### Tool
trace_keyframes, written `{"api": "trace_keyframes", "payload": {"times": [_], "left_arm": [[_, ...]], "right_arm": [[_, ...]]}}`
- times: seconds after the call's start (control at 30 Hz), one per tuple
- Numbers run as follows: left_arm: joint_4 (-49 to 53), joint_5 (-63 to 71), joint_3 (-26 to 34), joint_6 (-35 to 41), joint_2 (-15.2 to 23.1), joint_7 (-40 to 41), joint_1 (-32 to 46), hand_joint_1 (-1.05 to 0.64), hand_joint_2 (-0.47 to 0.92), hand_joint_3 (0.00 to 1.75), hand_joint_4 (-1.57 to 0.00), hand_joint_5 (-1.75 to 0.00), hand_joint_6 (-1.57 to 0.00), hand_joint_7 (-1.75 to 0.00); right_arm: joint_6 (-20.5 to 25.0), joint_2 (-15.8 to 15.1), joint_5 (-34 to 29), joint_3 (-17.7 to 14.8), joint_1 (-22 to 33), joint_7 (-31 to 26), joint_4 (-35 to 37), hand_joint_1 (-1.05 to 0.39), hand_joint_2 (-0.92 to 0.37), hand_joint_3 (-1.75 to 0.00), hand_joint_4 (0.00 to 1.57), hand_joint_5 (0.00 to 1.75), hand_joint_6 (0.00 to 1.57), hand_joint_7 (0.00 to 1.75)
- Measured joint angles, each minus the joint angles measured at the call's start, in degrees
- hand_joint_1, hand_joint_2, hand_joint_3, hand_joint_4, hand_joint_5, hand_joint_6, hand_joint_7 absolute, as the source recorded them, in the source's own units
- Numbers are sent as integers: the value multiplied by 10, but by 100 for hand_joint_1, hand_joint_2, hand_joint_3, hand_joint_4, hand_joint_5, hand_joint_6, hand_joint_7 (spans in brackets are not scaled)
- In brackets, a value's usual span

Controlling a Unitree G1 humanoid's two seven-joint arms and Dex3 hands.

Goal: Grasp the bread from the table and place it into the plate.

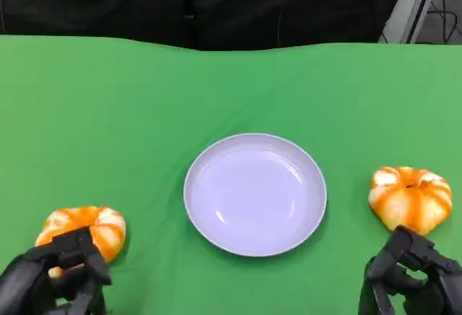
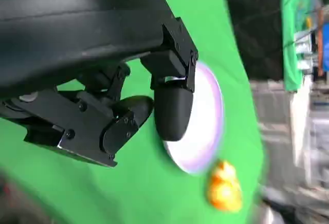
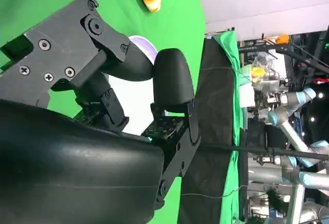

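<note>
My left hand [image 1: 54, 275] rests over the near-left bread [image 1: 86, 228] on the desk [image 1: 108, 113], whether clamped I cannot tell, my right hand [image 1: 411, 279], fingers closed, is near the right bread [image 1: 410, 198]; they look soft and light, so I would grip the sides gently.

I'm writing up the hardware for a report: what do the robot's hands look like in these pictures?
Both the left hand and the right hand are matte black and two-fingered. The wrist views show a rounded, glossy black shell, angular finger links fastened with small screws, and smooth, rounded fingertips. I see no cables or markings on them.
</note>
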Motion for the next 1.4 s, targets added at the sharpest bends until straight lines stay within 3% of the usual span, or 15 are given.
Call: {"api": "trace_keyframes", "payload": {"times": [0.03,0.07,0.1,0.17,0.27,0.43,0.53,0.8,0.9,1.1,1.4], "left_arm": [[2,31,-2,-35,0,17,1,-21,83,51,-65,-129,-77,-78],[3,54,-4,-63,1,30,1,-34,89,40,-59,-91,-74,-48],[4,87,-4,-88,2,46,2,-40,90,37,-60,-68,-75,-29],[1,175,-4,-144,18,90,6,-51,92,31,-59,-32,-71,-7],[-18,322,2,-197,43,176,6,-63,92,27,-55,-17,-65,-1],[-31,543,2,-188,70,343,-23,-73,92,23,-50,-9,-60,0],[-12,621,-15,-150,93,398,-59,-80,92,17,-40,-3,-50,0],[48,674,-80,-45,121,407,-121,-85,92,15,-34,0,-45,0],[121,678,-115,-11,123,409,-161,-85,92,15,-35,-1,-46,-1],[211,661,-165,16,125,411,-202,-90,92,21,-35,-1,-47,-1],[229,622,-210,43,136,389,-206,-92,92,30,-38,-2,-47,0]], "right_arm": [[0,0,0,0,0,0,0,-15,-46,-137,85,175,76,161],[0,0,0,0,0,0,0,-15,-46,-136,85,175,76,162],[0,0,0,0,-1,0,0,-15,-46,-136,85,175,76,162],[0,0,0,0,-1,0,0,-16,-47,-136,85,175,76,162],[0,0,0,0,0,-1,0,-16,-47,-136,85,175,76,162],[1,0,-1,0,-2,-3,0,-15,-47,-136,85,175,76,163],[1,0,-2,0,-3,-5,0,-15,-47,-136,85,175,76,162],[-1,0,-1,0,-3,-4,4,-15,-47,-136,85,175,75,162],[-1,0,-2,1,-6,-4,5,-15,-47,-136,85,175,75,163],[-2,0,-4,3,-2,-8,3,-15,-47,-136,85,175,75,163],[-2,0,-7,9,-3,-15,3,-15,-47,-135,84,175,74,164]]}}
